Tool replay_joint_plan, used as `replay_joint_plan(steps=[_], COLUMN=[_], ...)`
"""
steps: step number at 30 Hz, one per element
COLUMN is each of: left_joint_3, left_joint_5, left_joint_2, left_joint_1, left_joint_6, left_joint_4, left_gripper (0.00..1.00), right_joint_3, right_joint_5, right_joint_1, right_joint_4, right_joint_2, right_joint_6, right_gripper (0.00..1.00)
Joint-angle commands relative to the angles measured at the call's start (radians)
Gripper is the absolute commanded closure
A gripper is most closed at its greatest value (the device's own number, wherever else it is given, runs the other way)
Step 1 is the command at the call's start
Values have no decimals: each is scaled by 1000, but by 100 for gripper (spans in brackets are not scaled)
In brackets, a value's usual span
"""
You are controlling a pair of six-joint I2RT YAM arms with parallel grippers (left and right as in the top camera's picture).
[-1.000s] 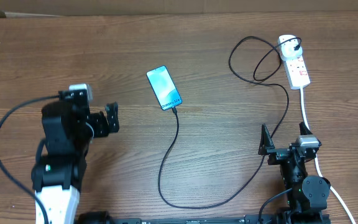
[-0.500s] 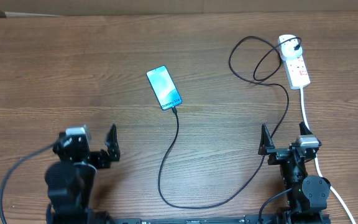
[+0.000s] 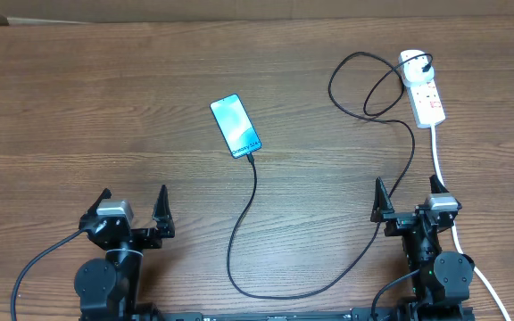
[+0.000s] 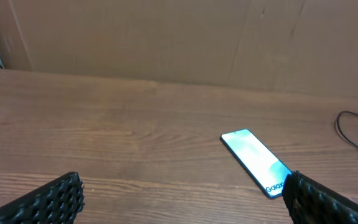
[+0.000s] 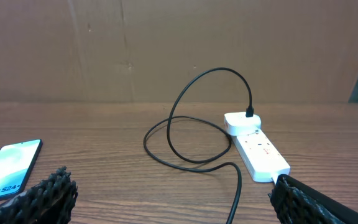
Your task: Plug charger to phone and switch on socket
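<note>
A small smartphone with a bright cyan screen (image 3: 236, 125) lies mid-way across the brown wooden table (image 3: 78, 89), with the thin black charger cable (image 3: 255, 178) apparently seated in its near short end. The white power strip (image 3: 426, 94) sits far right; its switch position is unreadable. The left gripper (image 3: 134, 198) and right gripper (image 3: 407, 192) rest at the near edge, jaws spread wide and empty, so the task looks at or near completion.
</note>
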Motion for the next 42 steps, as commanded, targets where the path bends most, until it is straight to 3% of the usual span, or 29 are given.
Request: replay_joint_plan(steps=[1,6,14,30,34,39,42], left_joint_3=[-92,-198,-197,-197,-197,-198,-198], left_joint_5=[-10,-6,-77,-73,-87,-99,-102], left_joint_2=[-48,-56,-56,-56,-56,-56,-57], left_joint_1=[4,4,4,1,-50,-137,-110], left_joint_6=[11,2,23,71,77,169,121], left_joint_4=[85,235,193,192,193,193,194], left_gripper=[0,1,0,0,1,0,1], right_joint_3=[-11,-11,-11,-11,-11,-11,-11], right_joint_5=[3,3,3,3,3,3,3], right_joint_1=[-5,-5,-5,-5,-5,-5,-5], right_joint_4=[6,6,6,6,6,6,6], right_joint_2=[-9,-9,-9,-9,-9,-9,-9], right_joint_6=[2,2,2,2,2,2,2], right_gripper=[0,0,0,0,0,0,0])
